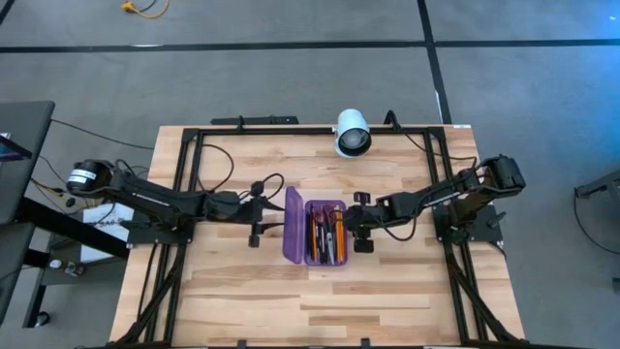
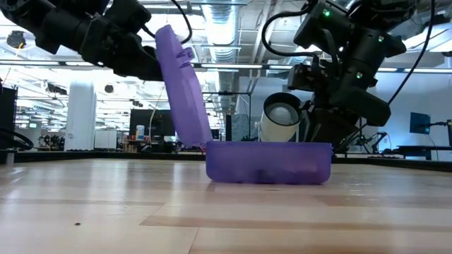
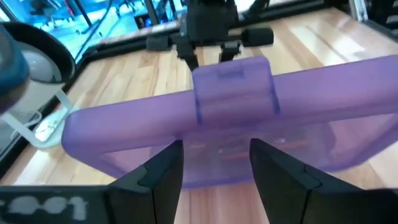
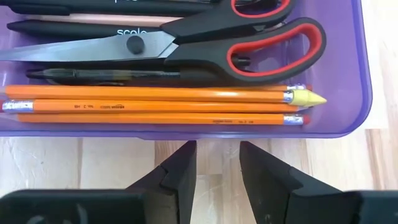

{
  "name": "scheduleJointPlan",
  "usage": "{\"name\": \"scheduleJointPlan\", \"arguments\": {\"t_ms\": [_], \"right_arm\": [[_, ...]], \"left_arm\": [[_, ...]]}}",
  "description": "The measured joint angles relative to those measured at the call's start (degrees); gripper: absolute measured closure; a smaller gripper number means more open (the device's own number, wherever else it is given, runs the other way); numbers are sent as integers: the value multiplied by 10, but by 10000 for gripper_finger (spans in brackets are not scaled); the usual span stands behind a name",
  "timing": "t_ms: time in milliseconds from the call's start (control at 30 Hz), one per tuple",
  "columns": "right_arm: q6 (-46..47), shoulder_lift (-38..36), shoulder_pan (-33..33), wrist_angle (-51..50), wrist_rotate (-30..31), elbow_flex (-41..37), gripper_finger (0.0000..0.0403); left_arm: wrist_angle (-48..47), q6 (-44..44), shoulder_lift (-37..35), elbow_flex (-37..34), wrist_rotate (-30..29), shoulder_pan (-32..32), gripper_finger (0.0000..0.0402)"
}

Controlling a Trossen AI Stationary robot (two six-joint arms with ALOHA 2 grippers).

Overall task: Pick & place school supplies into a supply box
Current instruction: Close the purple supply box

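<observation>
Purple translucent supply box (image 1: 326,236) sits at mid-table, its long axis running near to far. Pencils (image 4: 155,104), pens and scissors (image 4: 186,40) lie inside the tray, parallel to that axis. Lid (image 2: 180,85) stands raised on the left edge, tilted slightly away from the tray.

Left gripper (image 1: 257,213) is just left of the lid, fingers (image 3: 155,171) spread and released, the lid's clasp tab directly ahead between them; contact cannot be confirmed. Right gripper (image 4: 217,163) hovers just beside the tray's right wall, jaws parted, grasping nothing.

Judgement: supplies appear loaded; closing remains. The lid must swing rightward over the tray, so the left arm is nearer and better placed. The right gripper stands close to the lid's landing edge.
</observation>
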Motion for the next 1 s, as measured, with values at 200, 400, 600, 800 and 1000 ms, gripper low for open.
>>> {"name": "scheduleJointPlan", "arguments": {"t_ms": [200, 400, 600, 800, 1000], "right_arm": [[0, 0, 0, 2, -4, 0, 285], [1, 0, 0, 2, -13, 0, 285], [2, 0, 1, -17, -13, 0, 285], [21, 0, 1, -52, -13, 0, 285], [21, 0, 1, -59, -13, 0, 285]], "left_arm": [[13, 2, 63, 35, 15, 0, 226], [10, 31, 180, 120, 50, 0, 226], [-19, 61, 261, 210, 95, 1, 226], [-84, 68, 277, 252, 104, 6, 226], [-104, 59, 272, 250, 106, 8, 226]]}}
